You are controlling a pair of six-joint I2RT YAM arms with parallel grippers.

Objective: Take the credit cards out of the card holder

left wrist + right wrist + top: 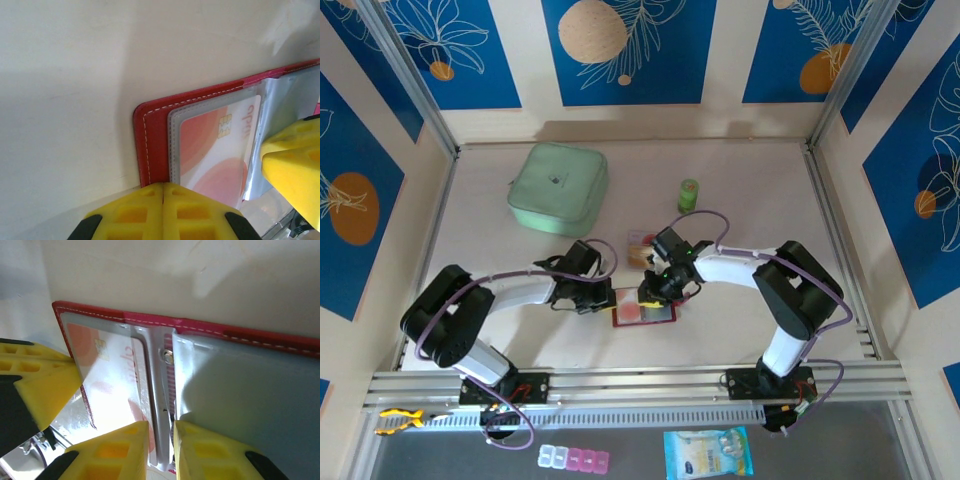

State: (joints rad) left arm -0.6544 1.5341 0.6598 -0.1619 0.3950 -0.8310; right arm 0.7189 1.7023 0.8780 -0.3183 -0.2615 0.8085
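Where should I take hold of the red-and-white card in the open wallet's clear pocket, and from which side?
Pinch the red-and-white card by its edge beside the card holder's middle fold, coming in from the fold side. A grey seam borders the pocket's outer side, so the fold-side edge looks freest. The shut left gripper appears to pin the holder's rim.

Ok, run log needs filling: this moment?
left gripper shut, at card holder edge | right gripper narrowly open astride clear pocket leaf | red-and-white card pocketed
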